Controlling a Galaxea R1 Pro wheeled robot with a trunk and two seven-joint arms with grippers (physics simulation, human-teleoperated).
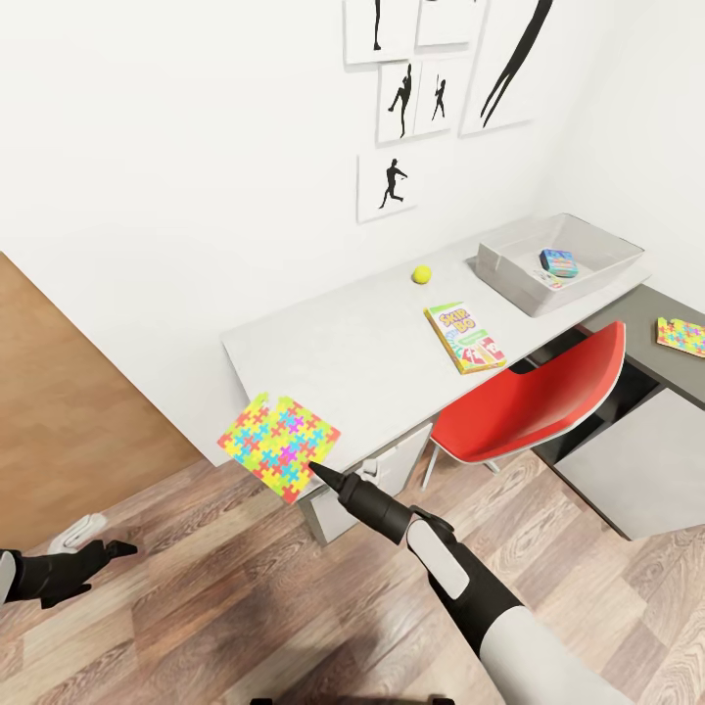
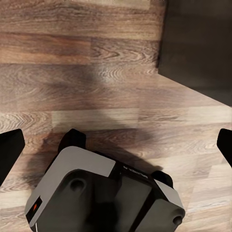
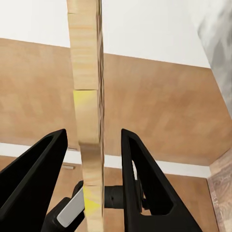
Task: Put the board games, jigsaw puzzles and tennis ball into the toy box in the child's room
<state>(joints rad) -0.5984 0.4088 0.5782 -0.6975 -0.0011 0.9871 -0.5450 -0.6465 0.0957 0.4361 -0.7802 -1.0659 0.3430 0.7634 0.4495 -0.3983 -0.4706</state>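
Observation:
A multicoloured jigsaw puzzle (image 1: pixel 279 443) hangs tilted over the front left corner of the table (image 1: pixel 343 352), and my right gripper (image 1: pixel 317 470) is shut on its near edge. In the right wrist view the puzzle (image 3: pixel 86 72) stands edge-on between the two black fingers (image 3: pixel 46 164). A yellow-green tennis ball (image 1: pixel 422 275) and the Skip-Bo board game (image 1: pixel 465 338) lie on the pale top. The grey toy box (image 1: pixel 509 269) at the back right holds a small blue board game (image 1: pixel 558 262). A second jigsaw puzzle (image 1: pixel 682 336) lies on the lower dark section. My left gripper (image 1: pixel 106 551) hangs open over the floor.
A red chair (image 1: pixel 534 401) is tucked under the desk between me and the toy box. Black-and-white silhouette pictures (image 1: pixel 392 186) hang on the white wall. In the left wrist view my own grey base (image 2: pixel 101 198) sits on wooden floor (image 2: pixel 96 72).

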